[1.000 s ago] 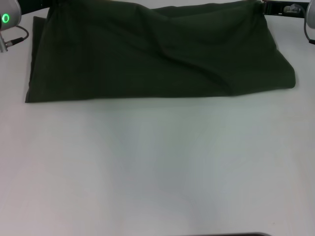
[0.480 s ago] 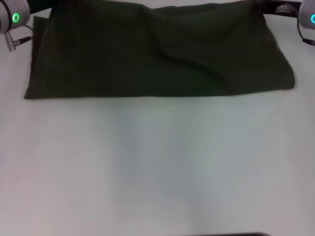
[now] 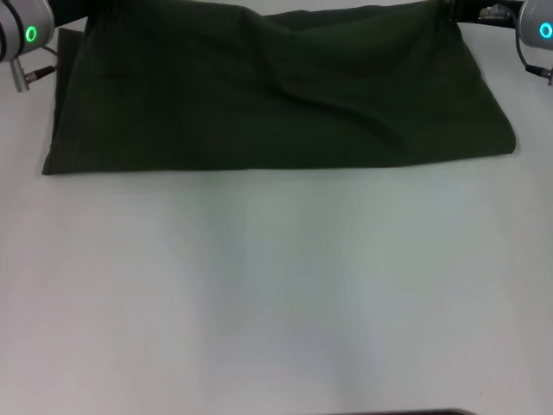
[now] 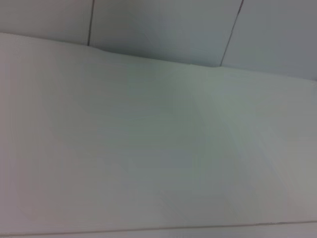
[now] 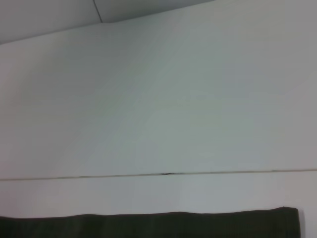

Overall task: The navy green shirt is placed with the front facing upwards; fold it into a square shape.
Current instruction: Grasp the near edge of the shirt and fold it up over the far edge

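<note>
Green- and blue-lit arms flanking folded navy green shirt (image 3: 276, 91)

You see the navy green shirt (image 3: 276, 95) is soft, matt cloth with a few wrinkles, lying along the far edge of the table (image 3: 276, 294). The table looks smooth, white and dull, not shiny.

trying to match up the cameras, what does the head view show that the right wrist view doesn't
Only the head view shows the whole dark olive-green cotton shirt lying folded into a wide band at the far side of the white table, plus both arms' grey housings with green and blue lights at its far corners. The right wrist view shows a thin seam line across the white surface. Both show the shirt's edge on white tabletop.
</note>
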Action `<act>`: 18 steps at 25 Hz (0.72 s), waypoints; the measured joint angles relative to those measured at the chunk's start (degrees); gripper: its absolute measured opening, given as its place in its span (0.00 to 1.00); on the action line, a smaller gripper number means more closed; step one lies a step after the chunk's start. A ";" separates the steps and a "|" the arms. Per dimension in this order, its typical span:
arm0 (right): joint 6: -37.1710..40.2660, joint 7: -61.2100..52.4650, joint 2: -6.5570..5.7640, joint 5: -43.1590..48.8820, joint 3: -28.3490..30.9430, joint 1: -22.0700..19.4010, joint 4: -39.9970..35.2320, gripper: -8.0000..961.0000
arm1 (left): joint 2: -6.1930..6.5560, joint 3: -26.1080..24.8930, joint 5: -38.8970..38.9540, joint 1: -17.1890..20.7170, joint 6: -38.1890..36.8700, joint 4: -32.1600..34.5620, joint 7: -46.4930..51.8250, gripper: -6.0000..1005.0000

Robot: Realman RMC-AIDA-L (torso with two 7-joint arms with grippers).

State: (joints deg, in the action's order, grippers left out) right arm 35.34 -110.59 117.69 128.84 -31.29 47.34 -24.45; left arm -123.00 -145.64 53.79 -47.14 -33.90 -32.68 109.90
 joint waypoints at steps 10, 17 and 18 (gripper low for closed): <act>-0.31 -0.19 -0.14 0.00 0.09 0.06 -0.21 0.04 | -0.15 0.36 0.17 0.30 1.97 -0.56 -0.17 0.14; 0.19 -0.12 -0.48 -0.05 0.09 1.29 -0.16 0.04 | 0.06 0.54 2.33 0.30 1.76 -0.95 -0.29 0.15; 0.32 -0.13 -0.61 -0.05 0.09 1.44 -0.21 0.04 | 0.15 0.53 2.57 0.29 1.76 -0.96 -0.30 0.15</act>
State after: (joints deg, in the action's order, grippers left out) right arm 35.66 -110.72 117.08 128.78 -31.20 48.78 -24.66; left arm -122.85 -145.11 56.37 -46.85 -32.14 -33.64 109.61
